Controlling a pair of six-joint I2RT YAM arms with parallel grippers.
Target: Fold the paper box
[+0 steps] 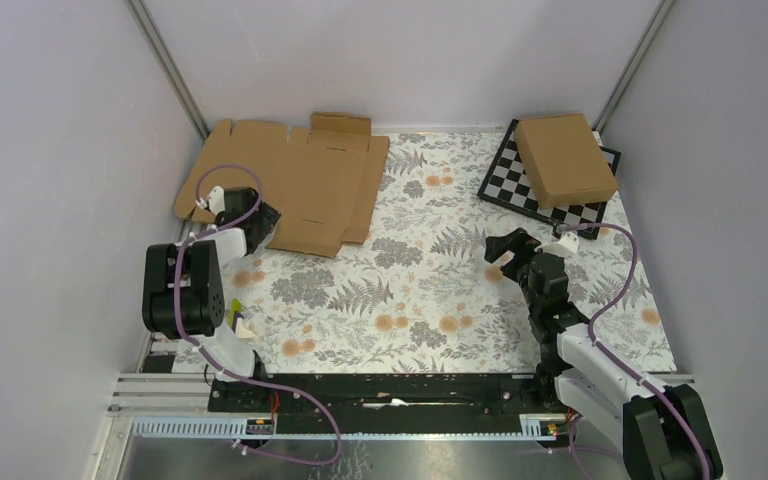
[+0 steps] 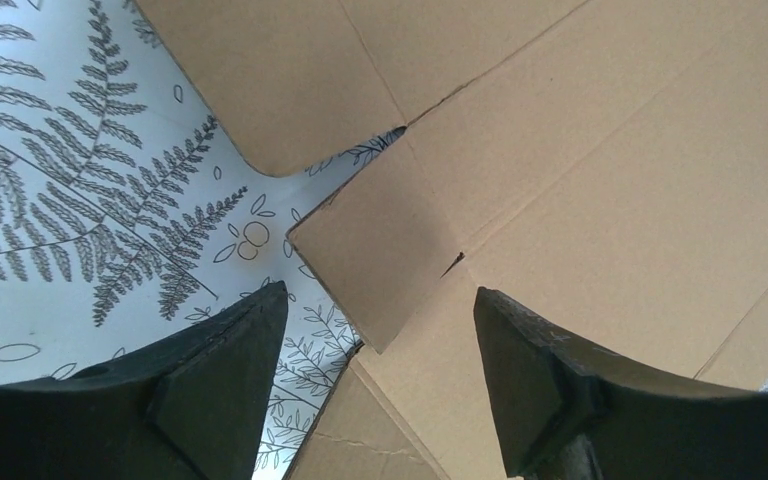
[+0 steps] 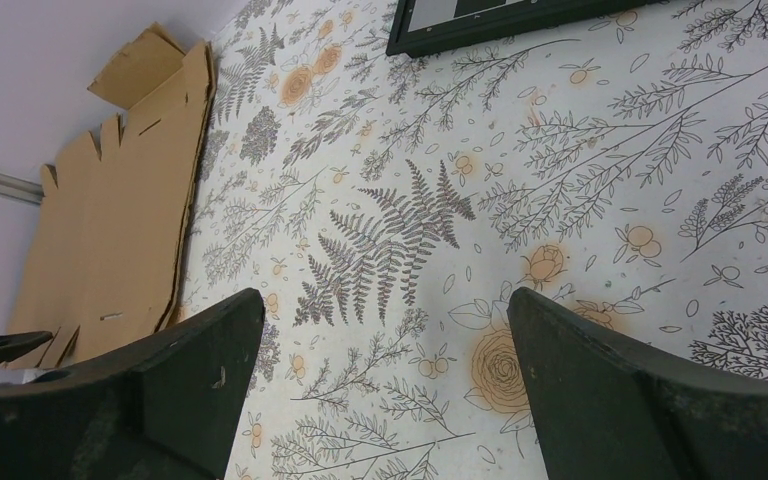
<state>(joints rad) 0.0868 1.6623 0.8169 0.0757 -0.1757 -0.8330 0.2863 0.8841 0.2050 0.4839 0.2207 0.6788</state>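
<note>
Broadly, the desk [image 1: 410, 290], covered in a white cloth printed with grey ferns and orange flowers, fills the space between pale walls. At its far left corner lies the paper box [image 1: 325, 190], a flat, unfolded piece of plain brown die-cut cardboard with flaps, tabs and small slots. The left wrist view shows more cardboard beneath its edge, so it seems to rest on another sheet, though I cannot tell how many layers there are. In the far right corner sits a black-and-white chessboard [image 1: 505, 182], and on it a closed, shallow, rectangular brown cardboard box [image 1: 565, 158] covers most of the squares. The left tool [image 1: 268, 218] is at the near left edge of the paper box and points at it, released and gripping nothing. From the left wrist, a square flap [image 2: 380, 250] of the paper box reaches into the gap between the black fingers [image 2: 220, 400], one finger over cloth, the other over cardboard. Whether either finger touches the flap cannot be told. The right tool [image 1: 502, 252] hangs released, fingers wide, over bare cloth near the chessboard's near edge, well apart from the paper box
</note>
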